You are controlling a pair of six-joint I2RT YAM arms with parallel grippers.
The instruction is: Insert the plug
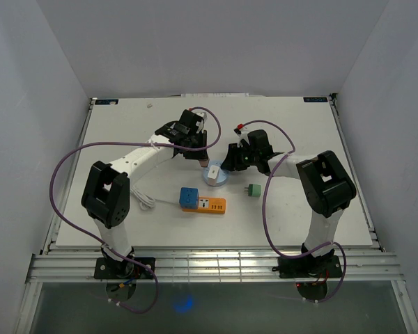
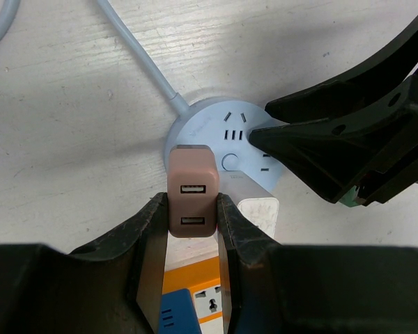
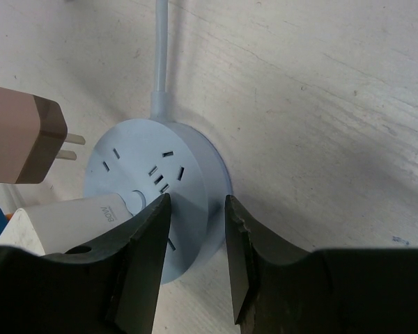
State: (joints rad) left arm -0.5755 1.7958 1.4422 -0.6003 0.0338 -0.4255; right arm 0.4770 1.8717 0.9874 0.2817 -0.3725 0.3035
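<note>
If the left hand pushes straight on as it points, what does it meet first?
The brown charger in the left hand would likely meet the round blue socket hub first; depth unclear.

Power strip (image 1: 212,206) lies before the round socket (image 1: 215,177), small adapter (image 1: 253,190) to its right.

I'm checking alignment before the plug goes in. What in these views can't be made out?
- Left wrist: the pink charger prongs, hidden beneath its own body.
- Top external: the round socket slots, too small to read.
- Right wrist: the white adapter, cut off by the right fingers; whether they grip the round socket is unclear.
</note>
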